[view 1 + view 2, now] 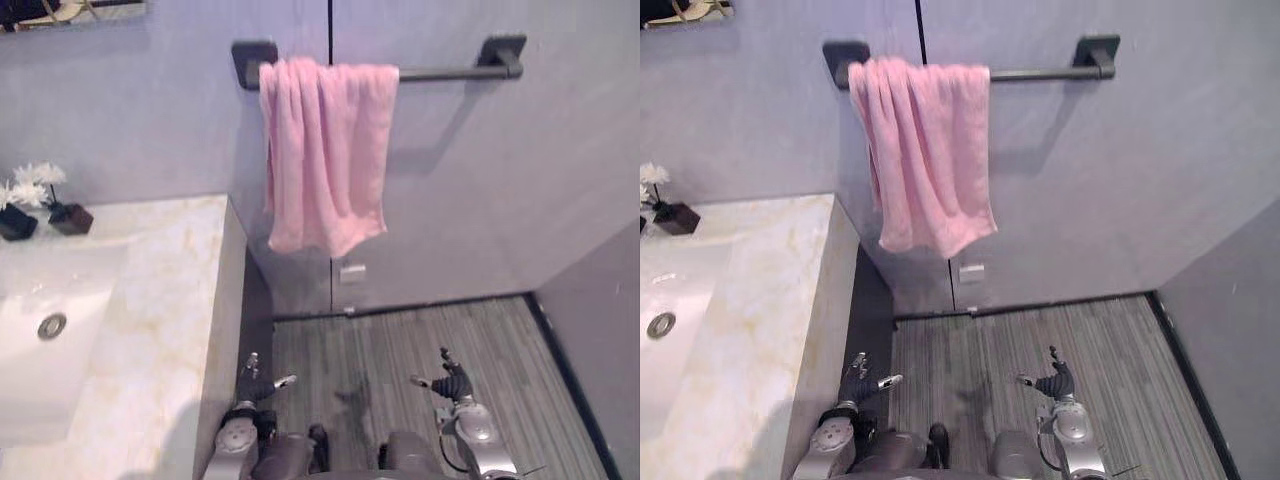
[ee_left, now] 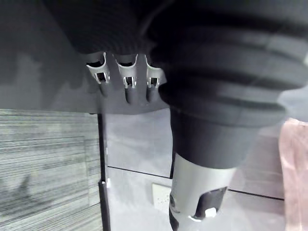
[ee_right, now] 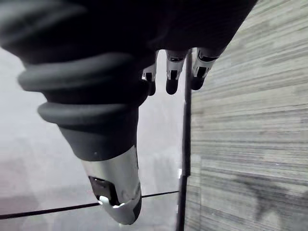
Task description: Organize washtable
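My left hand [image 1: 262,385] and right hand [image 1: 452,380] hang empty, fingers loose. The towel [image 1: 325,150] is hung; the washtable [image 1: 160,330] looks nearly done.

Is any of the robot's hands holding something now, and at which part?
Nothing is held. The left hand and the right hand hang open over the grey striped floor, away from the pink cloth towel.

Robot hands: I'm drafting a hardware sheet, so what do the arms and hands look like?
The left arm and right arm are silver-grey with round silver caps near the wrists. The left robot hand and right robot hand each wear a dark ribbed sleeve around the base of the thumb. Their fingers are silver with dark tips; the thumb is thicker, silver, dark-tipped, set apart.
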Controlling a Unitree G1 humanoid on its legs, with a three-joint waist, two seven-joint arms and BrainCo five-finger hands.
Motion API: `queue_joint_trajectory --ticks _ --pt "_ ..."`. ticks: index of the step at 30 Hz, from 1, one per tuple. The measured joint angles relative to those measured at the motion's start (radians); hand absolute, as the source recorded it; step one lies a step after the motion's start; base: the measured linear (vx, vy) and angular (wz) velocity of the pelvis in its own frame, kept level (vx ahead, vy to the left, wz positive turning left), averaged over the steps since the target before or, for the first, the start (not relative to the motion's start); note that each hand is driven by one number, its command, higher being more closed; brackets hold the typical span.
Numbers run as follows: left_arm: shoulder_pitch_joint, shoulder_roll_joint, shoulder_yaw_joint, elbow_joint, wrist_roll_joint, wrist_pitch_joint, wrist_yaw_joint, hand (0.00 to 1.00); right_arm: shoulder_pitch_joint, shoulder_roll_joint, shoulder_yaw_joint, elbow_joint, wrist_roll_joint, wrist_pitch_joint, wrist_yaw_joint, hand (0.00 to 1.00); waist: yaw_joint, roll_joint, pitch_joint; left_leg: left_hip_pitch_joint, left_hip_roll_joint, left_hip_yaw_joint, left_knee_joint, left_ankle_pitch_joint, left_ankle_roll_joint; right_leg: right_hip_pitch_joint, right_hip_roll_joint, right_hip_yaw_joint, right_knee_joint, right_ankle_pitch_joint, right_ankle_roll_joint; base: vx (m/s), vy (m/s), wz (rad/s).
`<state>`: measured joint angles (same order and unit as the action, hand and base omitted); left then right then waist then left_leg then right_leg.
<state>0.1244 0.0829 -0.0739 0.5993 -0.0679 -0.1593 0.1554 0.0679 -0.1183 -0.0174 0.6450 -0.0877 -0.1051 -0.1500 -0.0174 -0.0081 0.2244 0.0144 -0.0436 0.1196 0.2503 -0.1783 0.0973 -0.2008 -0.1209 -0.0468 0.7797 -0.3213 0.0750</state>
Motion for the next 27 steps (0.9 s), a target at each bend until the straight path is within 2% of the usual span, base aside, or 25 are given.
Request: queue_joint_trajectory --ticks 1,3,4,5,6,7,8,9,10,11,12,14,15,16,17,18,21,27 --pt "-0.003 0.003 0.003 0.0 0.0 0.0 0.0 0.0 -0.001 0.0 0.0 0.0 0.0 0.0 0.0 0.0 -0.002 0.0 0.0 0.009 0.003 -0.006 -0.005 0.0 0.0 -0.013 0.004 -0.004 -0.043 0.001 -0.001 0.36 -0.052 0.38" --pt "-0.015 0.015 0.01 0.0 0.0 -0.001 0.002 0.0 -0.002 0.0 0.0 0.0 0.0 -0.001 0.0 0.0 -0.01 0.006 0.004 0.057 0.029 -0.033 -0.026 -0.019 -0.033 -0.032 0.036 -0.006 -0.257 0.036 0.0 0.35 -0.1 0.41" --pt "-0.01 0.024 0.01 0.001 0.0 -0.002 0.002 0.0 0.001 0.003 0.0 0.0 0.0 -0.002 0.0 0.0 -0.01 -0.001 0.0 0.073 0.032 -0.039 -0.032 -0.031 -0.053 -0.026 0.048 -0.005 -0.373 0.099 -0.006 0.35 -0.139 0.45" --pt "-0.006 0.041 0.01 0.002 0.002 -0.002 0.002 0.0 0.012 0.008 0.0 0.001 0.0 -0.002 0.0 0.0 -0.011 -0.022 -0.007 0.087 0.025 -0.045 -0.029 -0.051 -0.08 -0.025 0.046 0.013 -0.451 0.228 -0.023 0.38 -0.19 0.55" --pt "-0.006 0.04 0.012 0.021 0.002 -0.001 0.001 0.0 0.028 -0.001 -0.005 0.01 0.0 -0.002 0.0 0.0 -0.019 -0.011 -0.012 0.101 0.041 -0.072 -0.016 -0.076 -0.095 -0.016 0.052 0.005 -0.428 0.271 -0.039 0.46 -0.248 0.56" --pt "0.012 0.022 0.02 0.019 0.003 -0.001 0.001 0.0 0.034 -0.003 -0.007 0.006 0.001 0.002 0.0 0.0 -0.017 0.006 -0.021 0.088 0.066 -0.088 0.035 -0.082 -0.109 0.008 0.065 -0.024 -0.439 0.241 -0.059 0.39 -0.239 0.5" --pt "0.012 0.012 0.027 0.015 0.003 -0.001 0.0 0.0 0.043 -0.002 -0.007 -0.006 0.002 0.001 0.0 0.0 -0.02 0.01 -0.019 0.053 0.082 -0.087 0.12 -0.085 -0.118 0.026 0.069 -0.04 -0.444 0.218 -0.062 0.34 -0.251 0.45" --pt "0.013 -0.008 0.029 0.01 0.003 -0.001 -0.001 0.0 0.057 0.002 -0.005 -0.03 0.003 0.001 -0.001 0.0 -0.021 0.018 -0.014 -0.01 0.111 -0.076 0.291 -0.076 -0.138 0.067 0.083 -0.058 -0.463 0.197 -0.082 0.24 -0.213 0.39" --pt "0.016 -0.019 0.03 0.003 0.003 -0.001 -0.001 0.0 0.069 0.005 -0.004 -0.045 0.007 0.001 -0.001 0.0 -0.02 0.022 -0.011 -0.047 0.132 -0.065 0.388 -0.062 -0.158 0.093 0.092 -0.065 -0.477 0.193 -0.088 0.33 -0.285 0.26" --pt "0.034 -0.037 0.034 -0.023 0.002 -0.001 -0.001 0.0 0.086 0.014 -0.003 -0.064 0.013 -0.001 -0.002 0.0 -0.003 0.025 -0.01 -0.111 0.191 -0.024 0.527 -0.068 -0.174 0.148 0.115 -0.074 -0.503 0.185 -0.103 0.31 -0.234 -0.04" --pt "0.04 -0.041 0.034 -0.032 0.002 -0.001 -0.001 0.0 0.089 0.022 -0.005 -0.072 0.019 -0.003 -0.003 0.0 0.008 0.021 -0.013 -0.125 0.214 -0.007 0.526 -0.073 -0.168 0.172 0.12 -0.076 -0.513 0.182 -0.109 0.29 -0.21 -0.12" --pt "0.038 -0.042 0.034 -0.04 0.002 -0.001 -0.001 0.0 0.083 0.023 -0.016 -0.071 0.02 -0.004 -0.004 0.0 0.008 0.016 -0.014 -0.129 0.215 -0.005 0.407 -0.076 -0.162 0.203 0.119 -0.073 -0.541 0.183 -0.109 0.21 -0.088 -0.13" --pt "0.035 -0.041 0.034 -0.047 0.002 -0.001 -0.001 0.0 0.069 0.022 -0.023 -0.071 0.02 -0.004 -0.004 0.0 0.009 0.02 -0.016 -0.128 0.204 -0.021 0.284 -0.075 -0.164 0.217 0.118 -0.061 -0.551 0.184 -0.107 0.31 0.01 -0.24" --pt "0.031 -0.04 0.035 -0.049 0.002 -0.001 0.0 0.0 0.056 0.012 -0.033 -0.068 0.019 -0.004 -0.005 0.0 0.007 0.035 -0.024 -0.121 0.178 -0.058 0.13 -0.051 -0.181 0.217 0.116 -0.053 -0.554 0.185 -0.101 0.25 0.062 -0.25" --pt "0.031 -0.04 0.034 -0.051 0.002 -0.001 0.0 0.0 0.055 0.011 -0.045 -0.067 0.019 -0.004 -0.005 0.0 0.006 0.039 -0.026 -0.112 0.173 -0.068 0.071 -0.022 -0.186 0.217 0.118 -0.049 -0.555 0.181 -0.093 0.28 0.117 -0.27" --pt "0.03 -0.035 0.034 -0.057 0.002 -0.001 -0.001 0.0 0.054 0.006 -0.064 -0.06 0.018 -0.003 -0.006 0.0 0.006 0.048 -0.031 -0.089 0.164 -0.079 -0.001 0.076 -0.181 0.225 0.12 -0.032 -0.557 0.171 -0.078 0.17 0.104 -0.22" --pt "0.034 -0.003 0.022 -0.101 0.003 -0.002 -0.003 0.0 0.08 0.015 -0.064 -0.056 0.017 -0.003 -0.009 0.0 0.005 0.018 -0.043 -0.04 0.129 -0.06 -0.067 0.092 -0.167 0.249 0.081 -0.021 -0.582 0.165 -0.06 0.17 0.124 -0.05" --pt "0.081 0.041 0.025 -0.277 0.011 -0.005 -0.001 0.0 0.097 0.014 -0.064 -0.05 0.017 -0.005 -0.004 0.0 0.005 0.016 -0.05 0.008 0.099 -0.046 -0.127 0.104 -0.149 0.287 0.055 -0.009 -0.631 0.174 -0.044 0.06 0.063 -0.04"
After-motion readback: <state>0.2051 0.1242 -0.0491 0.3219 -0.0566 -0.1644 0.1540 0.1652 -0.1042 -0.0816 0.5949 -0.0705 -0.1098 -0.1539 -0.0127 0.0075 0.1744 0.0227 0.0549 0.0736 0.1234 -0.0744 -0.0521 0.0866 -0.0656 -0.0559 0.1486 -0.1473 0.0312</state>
